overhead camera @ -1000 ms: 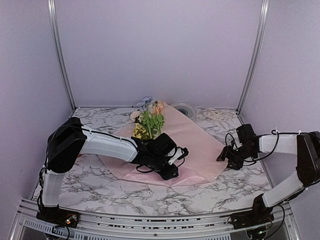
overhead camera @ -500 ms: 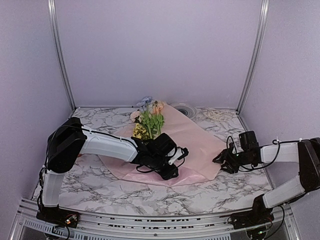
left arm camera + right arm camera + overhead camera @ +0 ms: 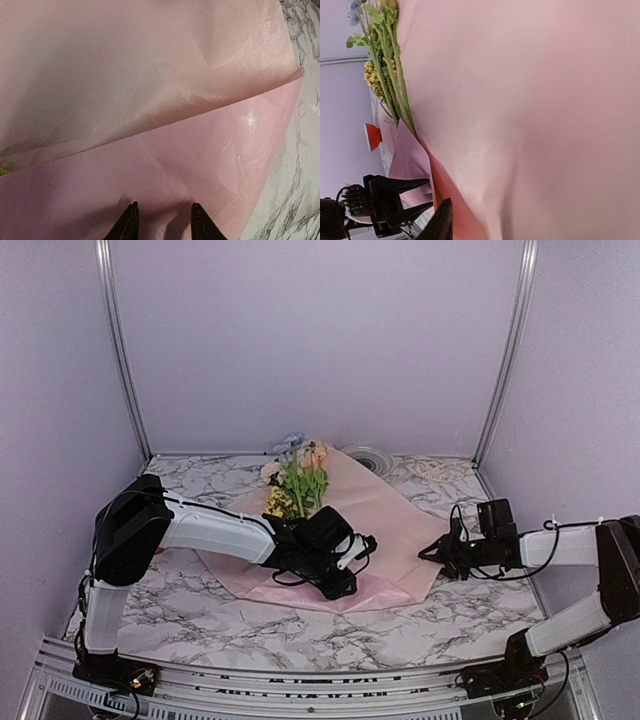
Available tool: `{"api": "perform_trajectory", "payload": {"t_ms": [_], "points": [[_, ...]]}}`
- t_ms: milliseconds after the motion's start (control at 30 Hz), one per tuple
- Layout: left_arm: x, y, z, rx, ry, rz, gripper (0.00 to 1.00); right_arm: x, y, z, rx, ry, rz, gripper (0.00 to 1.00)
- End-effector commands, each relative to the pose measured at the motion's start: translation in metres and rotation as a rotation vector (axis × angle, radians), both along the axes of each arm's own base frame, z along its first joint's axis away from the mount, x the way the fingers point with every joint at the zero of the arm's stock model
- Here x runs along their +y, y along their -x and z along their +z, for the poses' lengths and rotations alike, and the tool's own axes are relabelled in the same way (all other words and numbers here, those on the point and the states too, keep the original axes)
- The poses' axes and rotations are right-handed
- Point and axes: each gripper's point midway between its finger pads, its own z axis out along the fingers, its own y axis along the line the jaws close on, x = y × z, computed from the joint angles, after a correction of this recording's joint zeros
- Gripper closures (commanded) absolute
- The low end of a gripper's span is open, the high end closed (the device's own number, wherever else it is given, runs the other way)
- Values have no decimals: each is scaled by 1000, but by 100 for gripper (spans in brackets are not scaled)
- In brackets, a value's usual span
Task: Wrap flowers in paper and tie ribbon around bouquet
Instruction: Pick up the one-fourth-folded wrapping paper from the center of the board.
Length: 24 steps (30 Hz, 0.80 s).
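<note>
Marble table, pink paper on it; ribbon, plate

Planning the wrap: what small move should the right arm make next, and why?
Probably close the right gripper on the paper's right corner and lift it toward the flowers: its tips sit at that corner, while the left gripper holds the near fold.

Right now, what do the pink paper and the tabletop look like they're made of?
Paper: looks like thin tissue or wrapping paper with a slight sheen, going by its fine crinkles and soft glints. Tabletop: white with grey veining, so it looks like marble. I cannot tell whether it is real stone or a printed laminate.
</note>
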Motion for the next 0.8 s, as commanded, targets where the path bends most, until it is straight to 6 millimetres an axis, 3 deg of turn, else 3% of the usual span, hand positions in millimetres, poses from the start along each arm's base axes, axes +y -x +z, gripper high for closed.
{"api": "perform_trajectory", "payload": {"t_ms": [0,100,233,500,767], "points": [[16,6,-32,30,-99,0,64,11,-16,27,-93,32,52,75],[19,5,-36,38,-106,11,65,14,-19,34,-111,67,70,92],[22,3,-41,52,-101,19,65,31,-23,53,-152,74,125,100],[26,-1,-49,94,-64,43,65,67,-31,112,-260,20,200,100],[29,-5,-50,122,-10,72,65,111,-28,133,-299,-57,277,100]]}}
